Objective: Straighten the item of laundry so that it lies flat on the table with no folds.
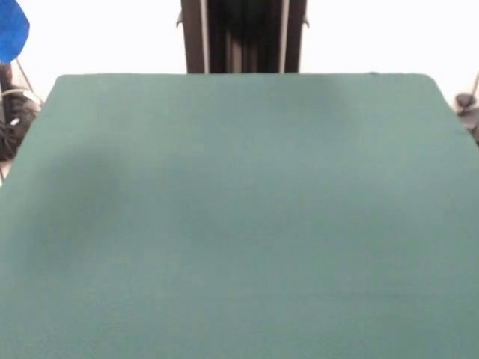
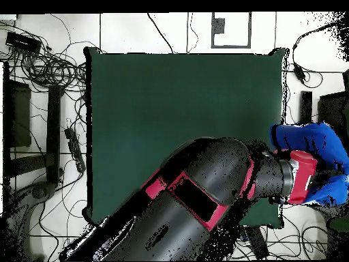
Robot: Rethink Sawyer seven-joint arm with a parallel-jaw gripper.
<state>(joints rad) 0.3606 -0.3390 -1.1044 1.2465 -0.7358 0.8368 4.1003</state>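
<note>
The item of laundry (image 2: 315,144) is a bright blue fabric bunched in the air past the table's right edge in the overhead view. In the front view only a blue corner of the item of laundry (image 1: 12,31) shows at the top left, above and beside the table. My gripper (image 2: 315,180) sits at the end of the red wrist, reached out over that edge and shut on the fabric, which wraps around it and hides the grip. The dark green table (image 1: 239,224) has nothing lying on it in either view.
The thick black and red arm (image 2: 204,191) crosses the lower right part of the table (image 2: 157,102). Cables (image 2: 48,68) and dark boxes lie on the floor to the left, with more gear (image 2: 337,109) beside the right edge.
</note>
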